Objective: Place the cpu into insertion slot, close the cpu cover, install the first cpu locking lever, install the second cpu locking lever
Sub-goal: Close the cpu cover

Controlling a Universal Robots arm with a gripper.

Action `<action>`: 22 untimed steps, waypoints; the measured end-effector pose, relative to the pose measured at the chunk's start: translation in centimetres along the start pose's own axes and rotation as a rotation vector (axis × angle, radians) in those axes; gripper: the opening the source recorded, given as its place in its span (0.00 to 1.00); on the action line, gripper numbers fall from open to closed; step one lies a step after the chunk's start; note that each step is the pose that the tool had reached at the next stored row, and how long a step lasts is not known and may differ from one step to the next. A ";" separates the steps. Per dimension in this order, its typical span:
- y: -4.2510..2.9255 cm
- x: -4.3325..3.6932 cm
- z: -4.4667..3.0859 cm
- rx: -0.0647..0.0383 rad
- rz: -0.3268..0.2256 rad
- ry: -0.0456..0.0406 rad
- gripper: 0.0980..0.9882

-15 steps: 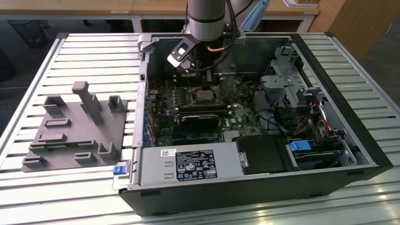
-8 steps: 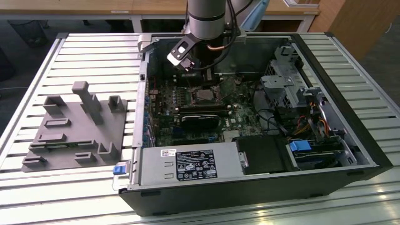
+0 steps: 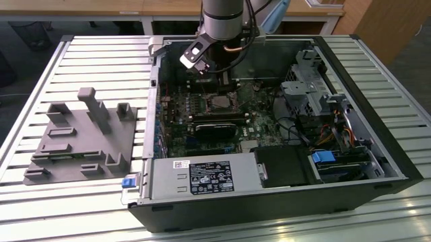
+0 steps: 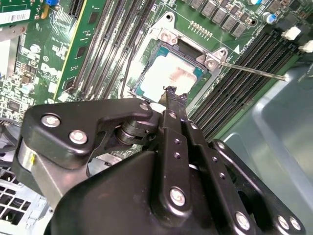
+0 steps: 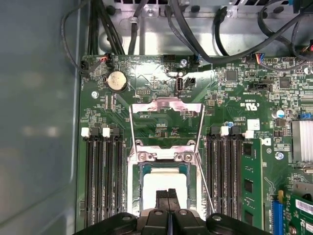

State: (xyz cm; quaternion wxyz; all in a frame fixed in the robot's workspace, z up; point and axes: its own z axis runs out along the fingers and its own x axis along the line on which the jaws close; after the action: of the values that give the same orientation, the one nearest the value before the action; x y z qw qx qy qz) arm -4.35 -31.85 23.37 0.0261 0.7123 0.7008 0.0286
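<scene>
Though socketed, cpu (image 5: 165,182) beneath pincer (image 5: 167,194).

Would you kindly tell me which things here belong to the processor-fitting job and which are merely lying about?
Job: silvery-grey square cpu, seated in the metal-rimmed insertion slot; silvery windowed cpu cover, open; thin steel locking lever; black gripper.
Lying about: grey plastic fixture block; round silver coin battery; grey metal power supply box.
</scene>
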 end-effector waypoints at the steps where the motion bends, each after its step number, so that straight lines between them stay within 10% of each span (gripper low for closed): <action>1: 0.01 0.00 -0.13 0.000 0.000 0.0000 0.01; 13: 0.32 0.02 -4.20 0.000 0.000 -0.0003 0.01; 22: 0.35 -0.39 -4.44 0.000 0.000 0.0004 0.01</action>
State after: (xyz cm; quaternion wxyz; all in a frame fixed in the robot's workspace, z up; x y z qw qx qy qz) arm -4.35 -32.25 27.82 0.0259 0.7123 0.7008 0.0287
